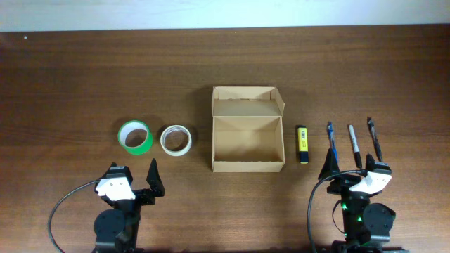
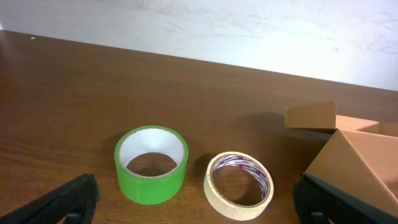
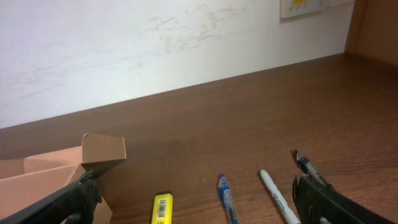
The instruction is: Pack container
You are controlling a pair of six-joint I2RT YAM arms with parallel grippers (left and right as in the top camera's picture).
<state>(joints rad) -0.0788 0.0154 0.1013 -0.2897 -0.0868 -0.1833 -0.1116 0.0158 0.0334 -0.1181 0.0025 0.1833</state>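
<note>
- My left hand (image 1: 133,173) hung released over the worktop (image 1: 70,84) by its near edge, fingers spread wide, grasping nothing.
- My right hand (image 1: 356,172) was released too, by the near edge toward the right corner.
- The container (image 1: 247,144) sat mid-worktop, its flap lid open toward the far edge, its bare floor showing.
- Toward the left edge lay 2 rolls: the green tape roll (image 2: 152,180), then the cream tape roll (image 2: 230,208) nearer the container.
- Toward the right edge lay a yellow highlighter (image 1: 301,144), then 3 pens (image 1: 355,146) side by side.
</note>
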